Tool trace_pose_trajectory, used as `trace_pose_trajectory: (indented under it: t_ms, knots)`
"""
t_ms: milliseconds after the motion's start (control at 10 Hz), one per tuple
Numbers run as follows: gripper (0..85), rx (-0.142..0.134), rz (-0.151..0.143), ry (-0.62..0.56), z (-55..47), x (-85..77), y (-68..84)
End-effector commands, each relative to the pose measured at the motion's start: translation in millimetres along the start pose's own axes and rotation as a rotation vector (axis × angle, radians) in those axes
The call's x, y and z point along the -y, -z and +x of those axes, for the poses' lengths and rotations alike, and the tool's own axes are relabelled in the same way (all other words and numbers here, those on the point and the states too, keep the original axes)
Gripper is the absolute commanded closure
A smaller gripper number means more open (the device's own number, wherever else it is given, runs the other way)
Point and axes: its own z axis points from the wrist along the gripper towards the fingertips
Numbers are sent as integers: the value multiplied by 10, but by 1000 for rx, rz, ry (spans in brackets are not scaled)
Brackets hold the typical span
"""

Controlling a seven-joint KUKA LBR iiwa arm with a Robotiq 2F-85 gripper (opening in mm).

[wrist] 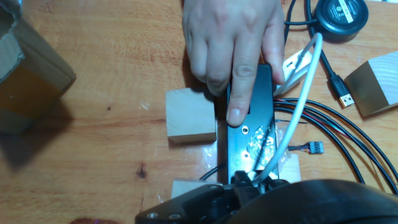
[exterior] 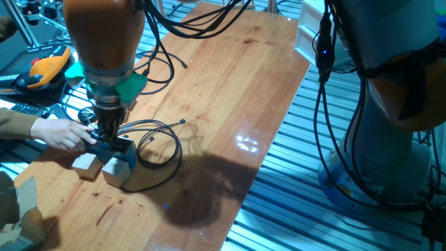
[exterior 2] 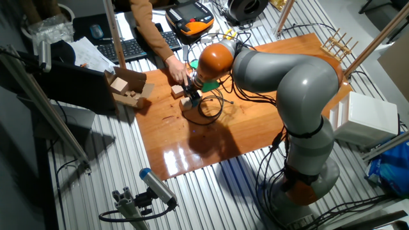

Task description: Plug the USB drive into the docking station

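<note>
The docking station is a flat dark box lying lengthwise in the middle of the hand view, between pale wooden cubes. A person's hand presses on its far half, with one finger stretched along the top. My gripper sits at the station's near end, its fingers drawn together on a small dark piece that looks like the USB drive, mostly hidden. In one fixed view the gripper points straight down onto the station, with the hand beside it.
Wooden cubes flank the station, and two more stand in front. Black cables loop to the right. A white cable crosses the station. A round black puck and a cardboard box lie nearby.
</note>
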Motion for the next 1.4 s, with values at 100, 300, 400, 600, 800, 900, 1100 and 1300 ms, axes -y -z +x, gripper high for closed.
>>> trace_pose_trajectory:
  t_ms: [100,300,400,600,800,900,1100,1300]
  knots:
    - [850,4,3,5,3,9,-5]
    - [850,4,2,3,18,19,-14]
    - [850,2,1,1,31,12,-14]
    - [850,-5,0,-5,43,-11,-1]
    - [850,-7,3,-6,49,-14,-3]
    - [850,-6,5,-5,50,-12,-6]
    - [850,0,7,-6,44,-5,-23]
    - [850,-3,5,-5,34,-2,-16]
